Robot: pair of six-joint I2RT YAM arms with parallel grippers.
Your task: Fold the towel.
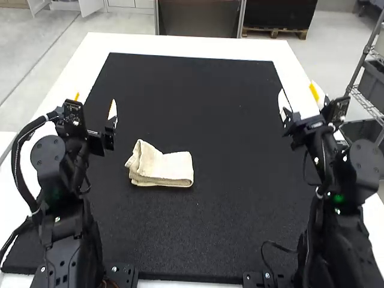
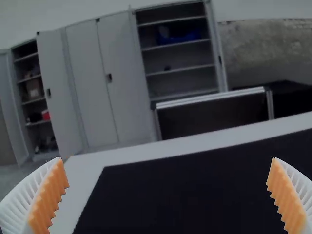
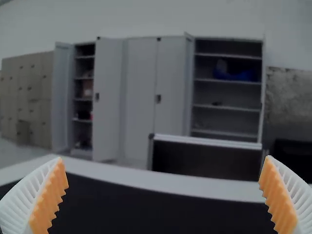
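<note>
The cream towel lies on the black mat as a small, thick folded bundle, in front of the arms and nearer the left one. Its left end is raised and rumpled, with layered edges along the near side. My left gripper is held up to the left of the towel, not touching it. My right gripper hangs over the mat's right edge, far from the towel. In the left wrist view the left gripper has its fingers wide apart, nothing between them. The right gripper likewise stands open in the right wrist view.
The black mat covers most of the white table, whose border runs along the far side and both flanks. A thin dark cable curls on the mat near the right arm's base.
</note>
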